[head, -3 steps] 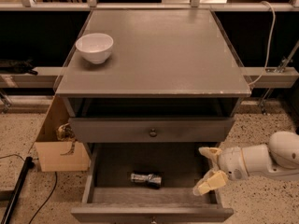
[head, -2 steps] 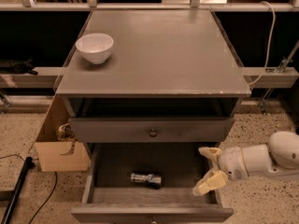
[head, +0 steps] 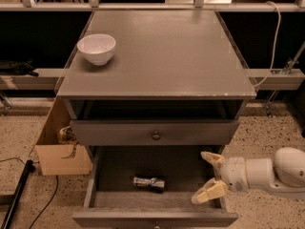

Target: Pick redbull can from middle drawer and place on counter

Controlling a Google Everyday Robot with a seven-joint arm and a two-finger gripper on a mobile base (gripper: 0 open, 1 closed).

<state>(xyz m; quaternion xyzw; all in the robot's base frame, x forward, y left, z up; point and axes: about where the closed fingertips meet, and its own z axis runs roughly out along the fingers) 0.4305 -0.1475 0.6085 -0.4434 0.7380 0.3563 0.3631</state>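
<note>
A: What could go wrong from here?

B: The can [head: 148, 183] lies on its side on the drawer [head: 119, 218] floor. A nudge from one finger might roll it away before both close on it. The hand [head: 210, 175] also hangs close to the drawer's right wall and could clip it.

A: Where's the can from the hand?

B: To its left, apart, not touching. The hand is spread wide and holds nothing. The desk [head: 167, 56] above carries only a bowl [head: 96, 48].
</note>
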